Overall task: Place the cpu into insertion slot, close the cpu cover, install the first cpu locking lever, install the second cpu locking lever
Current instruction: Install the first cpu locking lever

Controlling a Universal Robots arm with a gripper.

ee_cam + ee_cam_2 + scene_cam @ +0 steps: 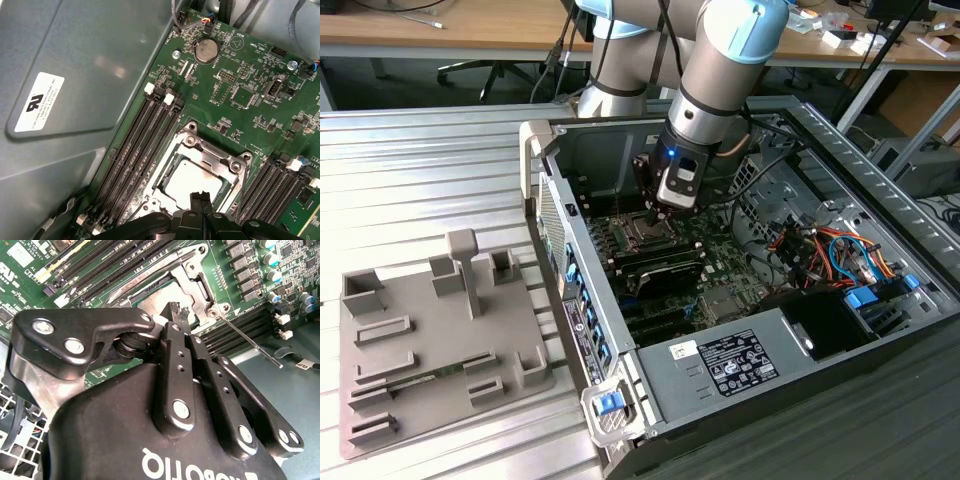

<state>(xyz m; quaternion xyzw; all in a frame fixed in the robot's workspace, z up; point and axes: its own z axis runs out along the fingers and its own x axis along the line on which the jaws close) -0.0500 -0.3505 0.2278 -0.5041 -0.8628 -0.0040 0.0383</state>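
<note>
exterior view: high, oblique, distant | both wrist views: close, sharing insertion slot (196, 282) (210, 152)

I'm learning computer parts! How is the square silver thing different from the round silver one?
The cpu is square; the coin battery is round. The cpu is bright silver and framed by the cpu cover; the coin battery lies uncovered on the board. The gripper hangs right by the cpu, far from the coin battery. Both are flat and silvery.
</note>
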